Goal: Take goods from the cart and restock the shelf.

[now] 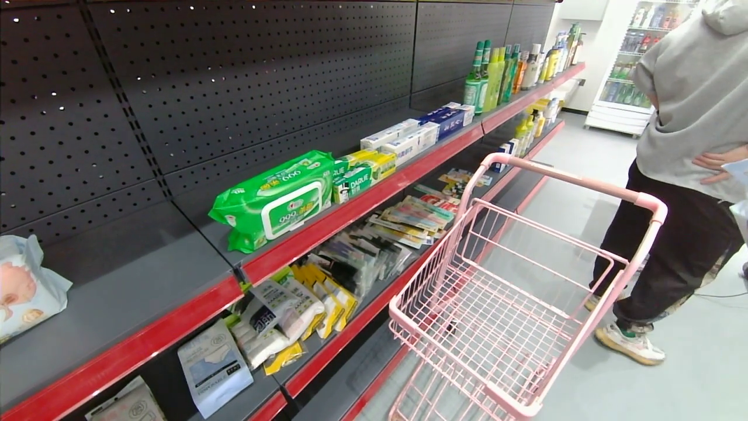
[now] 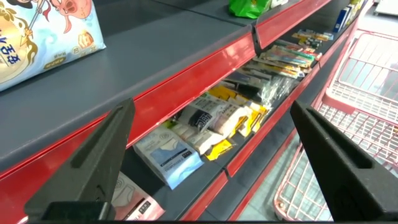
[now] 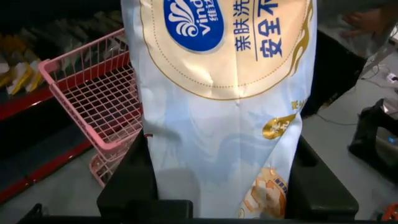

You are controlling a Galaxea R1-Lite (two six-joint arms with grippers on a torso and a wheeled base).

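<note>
Pale blue and cream film wraps the packet (image 3: 217, 93), clamped between the dark fingers of the right gripper (image 3: 224, 180) and standing up out of it. The pink wire cart (image 1: 575, 182) stands just beyond that gripper, off to one side. The left gripper (image 2: 211, 155) hangs with its fingers wide apart and nothing between them. The grey shelf (image 1: 117, 280) is right ahead of it, with the red lip (image 1: 134, 348) running across just past the fingertips.

The step in hand looks to be carrying the packet to the shelf. To do it well, bring the right gripper in above the red lip rather than level with it. Aim for the bare stretch between the baby-print pack (image 1: 23, 289) and the green wipes pack (image 1: 274, 199), and let go only once the packet's base rests on the deck. Soft film will likely sag, so lean it against the perforated back panel (image 1: 234, 76). The left gripper is best kept out of that path.

The deck is smooth matt metal. Beneath it a lower shelf (image 1: 350, 330) is crowded with small packets. The aisle floor (image 1: 643, 397) is plain pale grey.
</note>
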